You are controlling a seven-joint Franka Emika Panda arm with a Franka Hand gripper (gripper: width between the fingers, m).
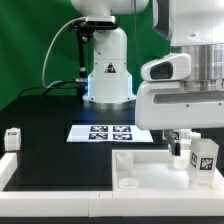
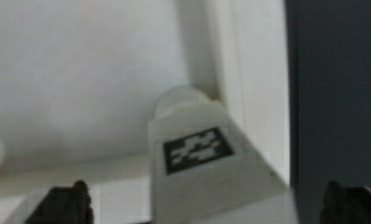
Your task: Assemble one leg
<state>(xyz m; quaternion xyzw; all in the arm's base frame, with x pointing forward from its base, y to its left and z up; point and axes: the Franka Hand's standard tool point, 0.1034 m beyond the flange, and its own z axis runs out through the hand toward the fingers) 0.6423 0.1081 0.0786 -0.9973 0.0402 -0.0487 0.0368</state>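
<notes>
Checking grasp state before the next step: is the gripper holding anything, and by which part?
Nothing held. The gripper is open, its fingers either side of the leg, with gaps on both sides.

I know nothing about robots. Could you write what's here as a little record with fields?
End effector: open, gripping nothing
Between its fingers: small white plastic post with black-and-white square tag, gaps on both sides
Under it: large flat white square tabletop with raised rim
Also there: thin flat white marker board on black mat
</notes>
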